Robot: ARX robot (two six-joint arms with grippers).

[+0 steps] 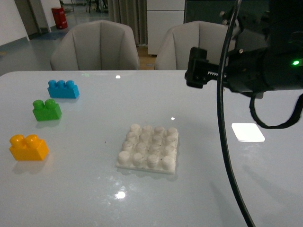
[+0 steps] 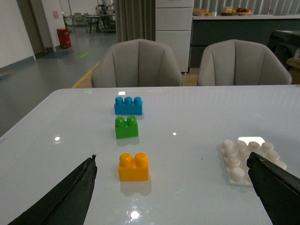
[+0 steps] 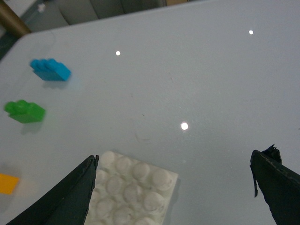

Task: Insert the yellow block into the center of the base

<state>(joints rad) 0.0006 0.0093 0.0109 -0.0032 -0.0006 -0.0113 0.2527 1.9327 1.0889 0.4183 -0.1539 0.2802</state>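
— Left end effector?
— Wide, empty; yellow block on the table ahead, between its fingers. Front view misses this arm.
— Right end effector?
— Wide, empty; base just ahead, off-centre; the block only a cropped corner.

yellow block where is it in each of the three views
Front view: yellow block whole, left of the base, apart from it.
Left wrist view: yellow block whole, in line with the green brick.
Right wrist view: only its corner, cut by the frame.
Shared landmark: the base, seen in all three.
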